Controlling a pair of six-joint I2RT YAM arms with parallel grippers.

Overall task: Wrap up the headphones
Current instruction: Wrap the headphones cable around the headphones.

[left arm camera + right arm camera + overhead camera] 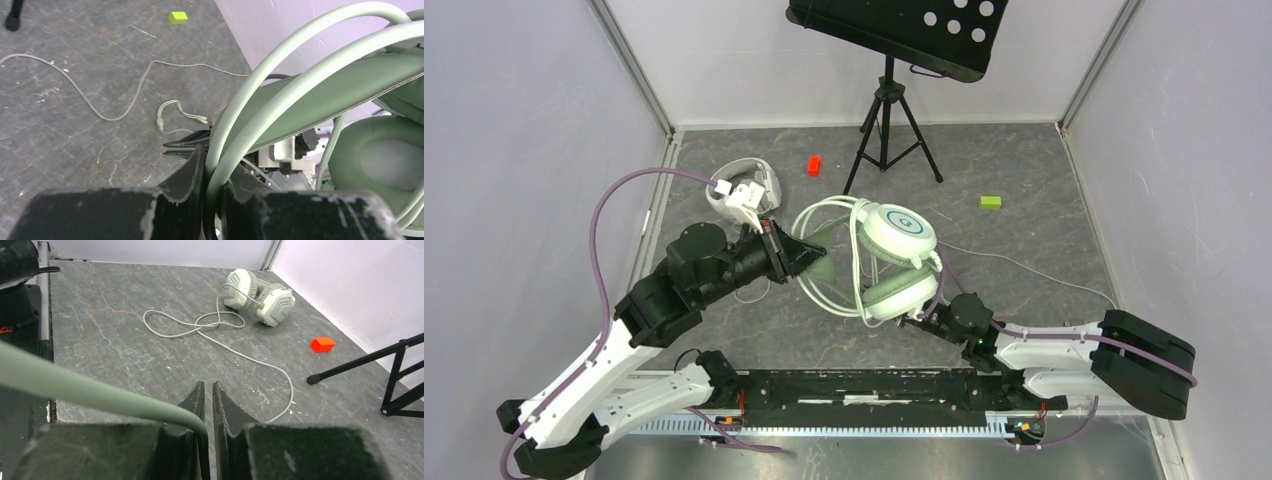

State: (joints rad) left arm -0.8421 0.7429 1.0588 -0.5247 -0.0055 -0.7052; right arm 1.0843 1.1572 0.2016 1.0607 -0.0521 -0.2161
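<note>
- Clamping the headband (320, 85) of the mint-green headset (894, 255), the left claw (807, 256) is squeezing the band's pale tubes tight between its black fingers (192, 170), with no slack showing on either side.
- The mint-green headset is sitting over the middle of the table (1044, 160), between the two claws. Its round earcups are facing the top camera, one farther back than the other.
- The right claw (919, 318) is reaching in from the near right, just beside the nearer earcup. In its own wrist view a mint tube is running in from the left and ending between the fingers (196, 400). The fingertips are lying almost together, so this claw is pinching the same headset.
- A thin pale cable (1024, 265) is trailing from the white-grey headset toward the right wall. In the left wrist view it is snaking loose over the grey surface, and a forked end with small plugs is lying near the fingertips.
- The white-grey headset (742, 190) is lying at the back left, just behind the left wrist. In the right wrist view its chevron-marked earcups are resting side by side.
- Its grey-white cable (220, 330) is looping loosely in front of it and running off across the table, not wound up.
- A red block (814, 165) is lying just right of the white-grey headset, and a green block (991, 202) is lying well apart, toward the right.
- A black tripod stand (887, 125) is standing at the back centre.
</note>
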